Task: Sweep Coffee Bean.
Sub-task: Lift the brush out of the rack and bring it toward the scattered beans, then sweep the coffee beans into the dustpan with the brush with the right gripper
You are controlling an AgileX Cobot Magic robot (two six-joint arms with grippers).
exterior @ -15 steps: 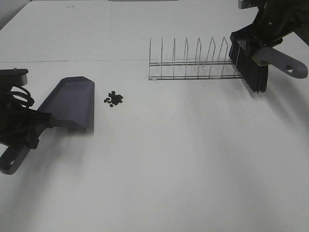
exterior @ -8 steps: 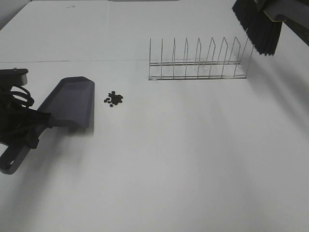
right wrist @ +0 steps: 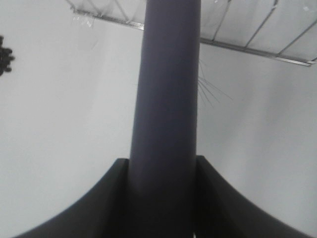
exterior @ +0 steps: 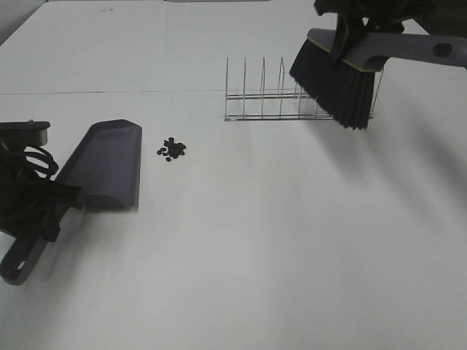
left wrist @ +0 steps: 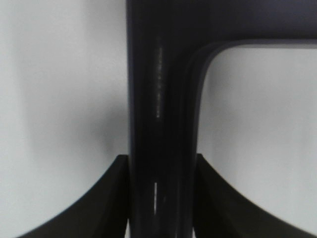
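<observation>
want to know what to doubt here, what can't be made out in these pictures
Exterior high: coffee beans too small to count.
Right wrist: brush handle hides its bristles; the beans are cut by the edge.
Left wrist: dustpan handle fills the view, hiding the pan's lip.
Exterior high: right gripper partly cut by the top edge.

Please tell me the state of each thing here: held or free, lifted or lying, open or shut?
dustpan: held by its handle, low at the table.
brush: held by its handle, lifted, bristles down.
coffee bean: loose cluster on the table, unswept.
wire rack: upright, empty.
left gripper: shut on the dustpan.
right gripper: shut on the brush.
</observation>
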